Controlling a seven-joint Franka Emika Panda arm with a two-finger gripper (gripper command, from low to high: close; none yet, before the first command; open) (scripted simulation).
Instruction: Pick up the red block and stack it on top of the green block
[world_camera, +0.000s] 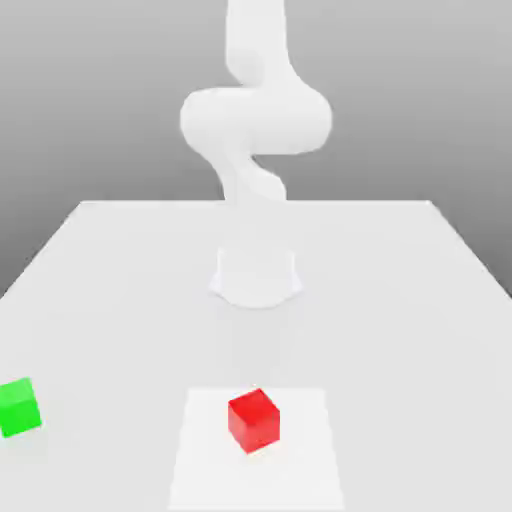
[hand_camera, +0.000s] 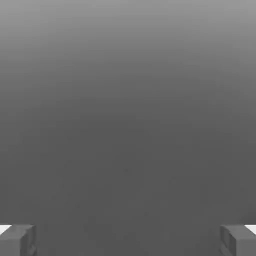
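Red blk (on wht sq.)

Table (white patch on top)

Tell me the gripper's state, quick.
Gripper: open, its two fingers wide apart, nothing held between them.

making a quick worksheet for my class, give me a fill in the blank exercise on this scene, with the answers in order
The block on the pale square patch is coloured ____.
The green block lies toward the exterior view's ____ edge.
Both blocks have the shape of a ____.
The end effector has its two fingers ____.

Missing words: red; left; cube; apart
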